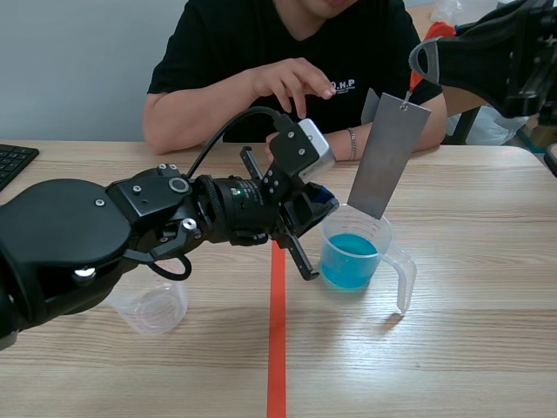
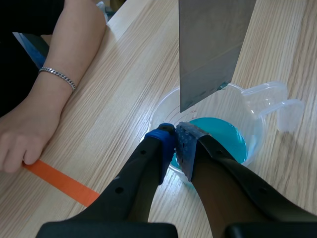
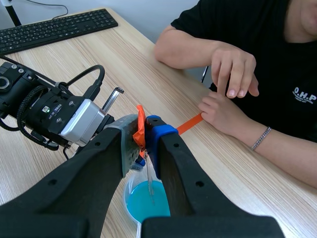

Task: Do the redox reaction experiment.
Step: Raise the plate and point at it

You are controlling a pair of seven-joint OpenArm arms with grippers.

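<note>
Wooden table [image 1: 487, 348]: left pincer [image 2: 177, 134] hovers shut and empty by beaker [image 1: 357, 252] rim, right pincer [image 3: 143, 131] pinches orange tab [image 3: 140, 120].

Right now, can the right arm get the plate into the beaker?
Probably yes: the plate hangs right over the beaker's open mouth, and the left tool grips nothing.

You have a clear handled jug [image 1: 389, 248], partly filled with blue liquid [image 1: 348, 259], upright on the tabletop [image 1: 470, 348] with the left hand [image 2: 174, 141] closed and empty near its rim, and a grey metal sheet [image 1: 389, 157] hanging tilted from an orange-red tie [image 1: 416, 83] in the right hand [image 3: 142, 130], lower edge at the jug's rim.
</note>
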